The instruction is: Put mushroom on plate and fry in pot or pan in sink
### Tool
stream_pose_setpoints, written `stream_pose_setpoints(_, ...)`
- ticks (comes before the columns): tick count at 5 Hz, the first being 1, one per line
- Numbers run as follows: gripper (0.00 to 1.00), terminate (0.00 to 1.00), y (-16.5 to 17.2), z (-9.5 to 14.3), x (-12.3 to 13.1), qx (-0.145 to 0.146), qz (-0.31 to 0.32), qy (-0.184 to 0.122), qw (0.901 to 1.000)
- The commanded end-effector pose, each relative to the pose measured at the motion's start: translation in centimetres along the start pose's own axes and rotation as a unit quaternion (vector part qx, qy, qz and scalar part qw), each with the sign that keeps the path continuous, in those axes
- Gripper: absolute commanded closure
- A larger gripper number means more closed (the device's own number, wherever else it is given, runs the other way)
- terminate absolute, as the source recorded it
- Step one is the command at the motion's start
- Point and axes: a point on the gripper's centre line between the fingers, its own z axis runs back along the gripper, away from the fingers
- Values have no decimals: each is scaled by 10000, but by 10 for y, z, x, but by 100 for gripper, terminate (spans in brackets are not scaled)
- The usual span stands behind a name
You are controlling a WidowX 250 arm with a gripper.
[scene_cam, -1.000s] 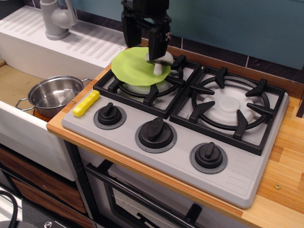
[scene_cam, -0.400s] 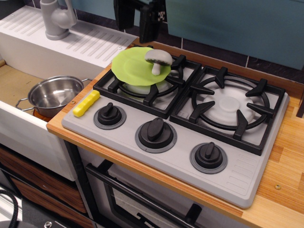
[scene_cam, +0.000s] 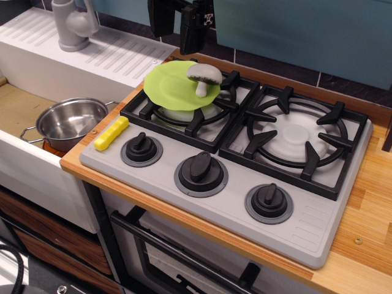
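The grey-capped mushroom [scene_cam: 204, 78] lies on its side on the right part of the lime-green plate [scene_cam: 171, 87], which rests on the left stove burner. My gripper [scene_cam: 176, 29] is open and empty, raised above and behind the plate at the top of the view. The yellow fry [scene_cam: 111, 133] lies on the stove's front left corner. The steel pot [scene_cam: 69, 122] sits empty in the sink [scene_cam: 18, 110] at the left.
A grey faucet [scene_cam: 71, 24] stands on the ridged drainboard [scene_cam: 116, 55] at the back left. The stove has a second burner [scene_cam: 297, 136] at the right and three black knobs [scene_cam: 200, 171] along the front. Wooden counter [scene_cam: 367, 233] lies at the right.
My gripper let go of the mushroom on the plate and rose up and back. The mushroom now lies free on the plate.
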Motion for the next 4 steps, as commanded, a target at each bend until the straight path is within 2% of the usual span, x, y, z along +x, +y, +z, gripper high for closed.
stream_pose_setpoints(1,0,0,5,29,-24,353,196,-655,9970)
stream_pose_setpoints(3,0,0,18,13,-68,652,782,-1051,9892)
stream_pose_setpoints(4,0,0,22,6,-80,746,1026,-1170,9850)
